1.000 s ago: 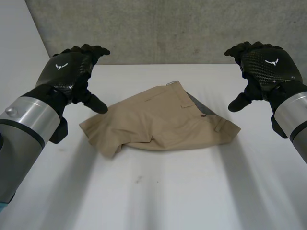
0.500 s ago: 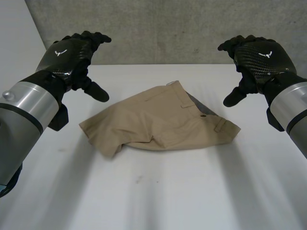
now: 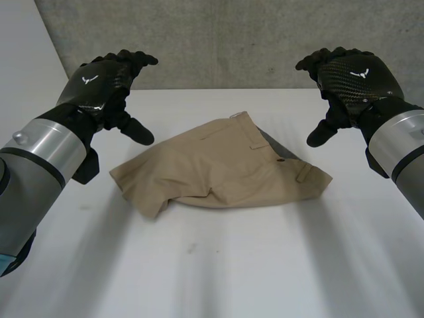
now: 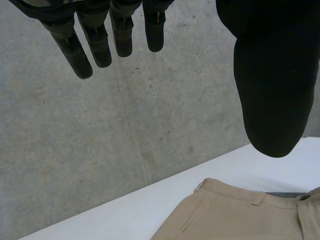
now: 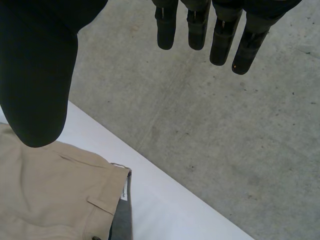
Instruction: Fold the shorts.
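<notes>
At the left, above the white table (image 3: 199, 278), the black left hand (image 3: 99, 86): lifted a touch and pushed forward compared with a second ago. Fingers (image 4: 92, 47) straight and spread, thumb well apart, nothing held. Hovers beside the leg-hem end of the tan cotton shorts (image 3: 218, 165), near the cloth but clear of it.

In the middle, the shorts themselves: unmoved, flat on the table, waistband and button toward the far right. Possibly already doubled leg on leg, though hard to be sure from the head view.

At the right, the black right hand (image 3: 354, 79): drawn inward and slightly up over the same second. Fingers (image 5: 200, 25) likewise extended, thumb wide, empty. Hangs above and just outside the waistband end, not touching.

Reads as both hands closing in on opposite ends of the cloth. No grasp made yet, so the fold itself not begun.
</notes>
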Motion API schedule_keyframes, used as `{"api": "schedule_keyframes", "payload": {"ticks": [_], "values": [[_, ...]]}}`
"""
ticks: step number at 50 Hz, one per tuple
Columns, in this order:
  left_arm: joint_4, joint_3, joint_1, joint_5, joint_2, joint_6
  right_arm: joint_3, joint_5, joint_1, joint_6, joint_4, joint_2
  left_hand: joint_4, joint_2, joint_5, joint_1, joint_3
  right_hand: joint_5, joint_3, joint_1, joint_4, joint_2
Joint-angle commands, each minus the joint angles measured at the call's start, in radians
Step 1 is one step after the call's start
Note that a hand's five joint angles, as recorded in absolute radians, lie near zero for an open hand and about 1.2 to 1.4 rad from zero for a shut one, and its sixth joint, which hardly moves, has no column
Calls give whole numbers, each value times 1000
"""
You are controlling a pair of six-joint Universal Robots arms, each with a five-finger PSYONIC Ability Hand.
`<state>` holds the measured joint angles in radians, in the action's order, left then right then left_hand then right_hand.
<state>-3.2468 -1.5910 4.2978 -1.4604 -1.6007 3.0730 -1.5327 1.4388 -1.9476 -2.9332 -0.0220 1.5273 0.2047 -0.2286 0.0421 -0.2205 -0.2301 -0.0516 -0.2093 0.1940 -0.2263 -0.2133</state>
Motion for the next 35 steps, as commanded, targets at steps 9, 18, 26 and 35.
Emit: {"api": "schedule_keyframes", "payload": {"ticks": [9, 18, 26, 35], "values": [[-64, -35, 2, 11, -22, -7, 9, -3, -14, 45, -4, -68, -30, 54, -42, 46, 56, 52, 35, -19, 52, 39], [-65, -37, 2, 11, -22, -7, 9, 0, -14, 46, -4, -62, -30, 54, -42, 46, 56, 52, 35, -19, 52, 39], [-64, -37, 2, 11, -24, -7, 11, 0, -14, 48, -4, -58, -30, 54, -42, 46, 56, 52, 35, -19, 52, 39], [-56, -37, 2, 9, -22, -8, 13, 0, -14, 48, -7, -59, -30, 54, -42, 46, 56, 52, 35, -19, 52, 39]]}}
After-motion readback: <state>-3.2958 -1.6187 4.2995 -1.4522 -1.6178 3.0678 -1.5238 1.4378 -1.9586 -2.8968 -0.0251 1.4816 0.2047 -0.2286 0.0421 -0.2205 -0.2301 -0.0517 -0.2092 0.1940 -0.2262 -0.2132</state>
